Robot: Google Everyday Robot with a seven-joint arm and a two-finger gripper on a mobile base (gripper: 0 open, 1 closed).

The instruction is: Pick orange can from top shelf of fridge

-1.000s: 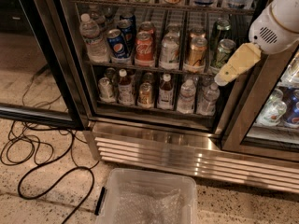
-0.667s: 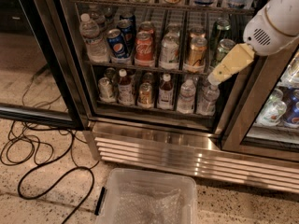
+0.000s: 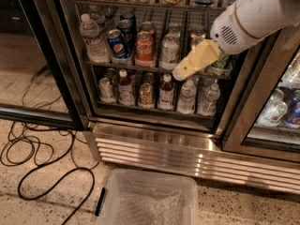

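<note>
Yellowish and wedge-shaped, the gripper [image 3: 183, 70] hangs inside the open fridge [image 3: 154, 146], pointing down and left across the middle wire rack [image 3: 140, 66] of the three in view. Whether the claw is wide or narrow cannot be told. It covers most of the orange can [image 3: 197, 36], which stands on that rack, right of the red Coca-Cola can [image 3: 144, 49].

Matt pincer [image 3: 181, 72] before wire rack [image 3: 140, 67], ribbed steel fridge base [image 3: 187, 154] (shiny), translucent plastic bin [image 3: 154, 175]
</note>
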